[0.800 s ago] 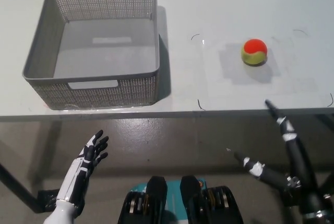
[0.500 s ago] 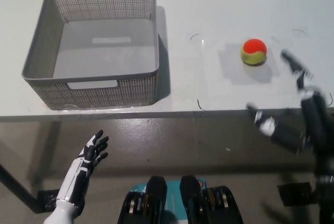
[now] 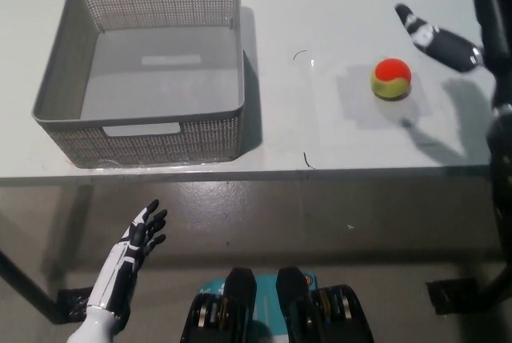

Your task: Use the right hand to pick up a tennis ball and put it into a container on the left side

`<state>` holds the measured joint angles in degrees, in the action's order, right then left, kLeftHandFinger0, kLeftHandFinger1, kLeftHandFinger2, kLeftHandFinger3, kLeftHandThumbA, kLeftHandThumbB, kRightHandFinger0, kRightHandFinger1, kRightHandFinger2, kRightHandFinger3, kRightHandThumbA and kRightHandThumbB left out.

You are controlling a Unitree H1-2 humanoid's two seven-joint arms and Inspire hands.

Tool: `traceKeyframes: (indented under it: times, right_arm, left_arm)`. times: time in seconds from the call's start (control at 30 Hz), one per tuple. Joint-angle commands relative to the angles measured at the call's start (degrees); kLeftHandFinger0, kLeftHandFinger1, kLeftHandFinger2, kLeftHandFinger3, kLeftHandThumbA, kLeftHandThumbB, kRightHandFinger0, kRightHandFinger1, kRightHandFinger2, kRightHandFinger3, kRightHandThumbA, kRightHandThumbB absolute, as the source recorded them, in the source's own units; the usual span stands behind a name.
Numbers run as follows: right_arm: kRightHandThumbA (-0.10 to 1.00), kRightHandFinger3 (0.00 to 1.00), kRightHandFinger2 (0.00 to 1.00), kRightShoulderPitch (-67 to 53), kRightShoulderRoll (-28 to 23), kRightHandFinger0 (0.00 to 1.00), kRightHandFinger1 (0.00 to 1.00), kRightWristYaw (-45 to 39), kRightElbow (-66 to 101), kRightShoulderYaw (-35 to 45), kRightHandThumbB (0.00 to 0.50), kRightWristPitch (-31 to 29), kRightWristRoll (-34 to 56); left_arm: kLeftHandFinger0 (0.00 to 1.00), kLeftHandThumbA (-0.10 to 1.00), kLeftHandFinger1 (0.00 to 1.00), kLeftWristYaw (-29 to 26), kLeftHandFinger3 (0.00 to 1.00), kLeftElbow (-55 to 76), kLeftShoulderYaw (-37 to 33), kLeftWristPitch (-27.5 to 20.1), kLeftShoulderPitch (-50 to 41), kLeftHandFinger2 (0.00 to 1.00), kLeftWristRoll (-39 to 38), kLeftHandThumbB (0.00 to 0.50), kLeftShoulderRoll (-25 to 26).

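Observation:
A red and yellow-green tennis ball (image 3: 390, 79) lies on the white table (image 3: 336, 143), right of centre. My black right hand (image 3: 468, 19) hovers above and to the right of the ball, partly cut off by the picture's right edge, its fingers spread and holding nothing. A grey mesh basket (image 3: 144, 67) stands on the table's left side with nothing in it. My white left hand (image 3: 132, 251) rests low at the lower left, below the table's front edge, fingers apart.
Thin black corner marks (image 3: 302, 55) on the table frame the patch where the ball lies. The table's front edge (image 3: 256, 175) runs across the middle of the picture, with a grey floor below it.
My right arm has swung up from below the table's front edge to above the table, now beside and beyond the ball. Ball, basket and left hand have stayed put.

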<state>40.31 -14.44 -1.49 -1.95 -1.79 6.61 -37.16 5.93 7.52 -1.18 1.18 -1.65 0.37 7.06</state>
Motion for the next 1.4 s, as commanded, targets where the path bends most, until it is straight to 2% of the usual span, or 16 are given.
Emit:
traceKeyframes:
  times: [0.0, 0.1, 0.37, 0.47, 0.57, 0.67, 0.7, 0.83, 1.03, 1.37]
  right_arm:
    - [0.78, 1.00, 1.00, 7.89, -1.27, 1.00, 1.00, 2.35, -7.21, -1.51, 0.416, 2.36, -2.97]
    - [0.84, 1.00, 1.00, 11.96, -1.28, 1.00, 1.00, 2.97, -14.14, -2.41, 0.437, 2.26, -2.29]
    - [0.89, 1.00, 1.00, 20.18, -0.12, 1.00, 1.00, 6.29, -31.69, -4.65, 0.414, 0.04, -0.36]
    - [0.95, 1.00, 1.00, 22.98, 0.40, 1.00, 1.00, 8.73, -39.62, -5.89, 0.417, -1.47, -0.30]
    - [1.00, 1.00, 1.00, 25.35, 0.39, 1.00, 1.00, 8.33, -45.51, -7.67, 0.458, -0.64, -0.49]
    - [1.00, 1.00, 1.00, 27.46, -0.53, 1.00, 1.00, 2.45, -47.26, -10.93, 0.485, 3.41, -1.58]
    - [0.99, 1.00, 1.00, 28.31, -0.90, 1.00, 1.00, 0.55, -47.87, -11.80, 0.490, 4.12, -1.43]
    - [0.83, 1.00, 1.00, 32.25, -1.84, 1.00, 1.00, -7.26, -49.89, -13.89, 0.500, 7.57, 0.10]
    - [0.73, 1.00, 1.00, 37.71, -1.94, 1.00, 1.00, -13.08, -57.09, -17.10, 0.500, 9.51, 0.46]
    - [0.75, 1.00, 1.00, 42.43, 0.16, 1.00, 1.00, -13.66, -70.00, -20.28, 0.500, 7.73, 1.57]
  left_arm:
    - [1.00, 1.00, 1.00, 0.63, 1.00, 1.02, 0.05, -1.21, 0.64, 1.00, -0.46, 0.000, 0.66]
    - [1.00, 1.00, 1.00, 0.64, 1.00, 0.90, 0.03, -1.27, 0.72, 1.00, -0.39, 0.000, 0.70]
    - [1.00, 1.00, 1.00, 0.42, 1.00, 0.57, 0.05, -2.13, 0.41, 1.00, -0.33, 0.000, 0.46]
    - [1.00, 1.00, 1.00, 0.58, 1.00, 0.66, 0.07, -1.96, 0.36, 1.00, -0.60, 0.000, 0.47]
    - [1.00, 1.00, 1.00, 0.65, 1.00, 0.77, 0.06, -1.90, 0.32, 1.00, -0.66, 0.000, 0.51]
    - [1.00, 1.00, 1.00, 0.73, 1.00, 0.89, 0.13, -1.82, 0.21, 1.00, -0.80, 0.000, 0.61]
    - [1.00, 1.00, 1.00, 0.71, 1.00, 0.81, 0.17, -2.00, 0.21, 1.00, -0.85, 0.000, 0.60]
    - [1.00, 1.00, 1.00, 0.47, 1.00, 0.57, 0.29, -2.25, 0.24, 1.00, -0.59, 0.015, 0.60]
    - [1.00, 1.00, 1.00, 0.65, 1.00, 0.96, 0.35, -1.86, -0.03, 1.00, -1.07, 0.006, 0.46]
    - [1.00, 1.00, 1.00, 0.63, 1.00, 1.55, 1.06, -2.08, -0.22, 1.00, -1.48, 0.000, 0.76]
